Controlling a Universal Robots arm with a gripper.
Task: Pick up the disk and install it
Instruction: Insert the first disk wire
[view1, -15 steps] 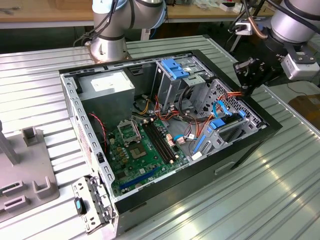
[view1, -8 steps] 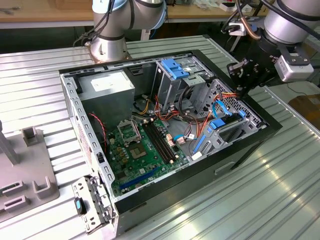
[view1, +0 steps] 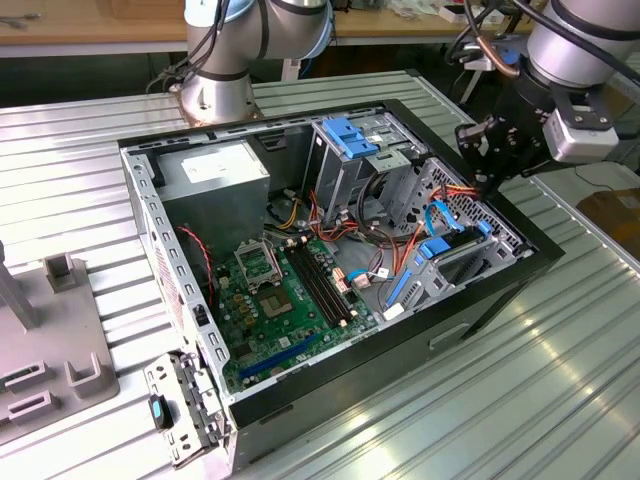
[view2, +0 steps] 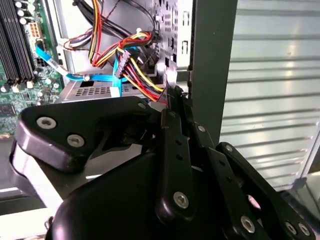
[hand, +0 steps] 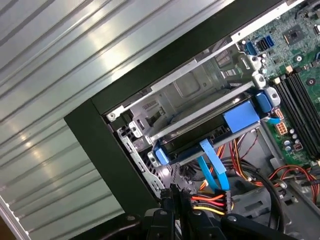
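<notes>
The computer case (view1: 545, 262) lies open in the middle of the ribbed metal counter (view1: 560, 400), and the pincer (view1: 487, 180) hangs over the middle of the case wall on the exterior view's right. In both wrist views its fingertips (hand: 168, 200) look pressed together with power cables between them, so I judge it closed on the cables. In the first wrist view the disk (hand: 197, 142) sits as a dark slab with light-blue bracket ends inside the metal drive cage (hand: 200, 90), just inside the black case wall (hand: 107, 150). It looks slotted in, though whether it is fully latched I cannot tell. The main risk is the wiring. A bundle of red, yellow and black power cables (hand: 212, 200) runs up into the fingertips, and a flat blue data cable (hand: 212, 170) runs right beside them. In the second wrist view the same bundle (view2: 132, 65) crowds the space just past the tips. Any sideways sweep or drop here could hook a wire, pull a plug loose or drag the disk partly out of its bay. The case wall is also very close to the fingers, so a lateral move could knock the rim and shift the whole case on the smooth counter. If the disk is only half seated, a push off its centre could jam the bracket crooked in the cage. A slip further inward would bring the tips down onto the motherboard (view1: 290, 300).
</notes>
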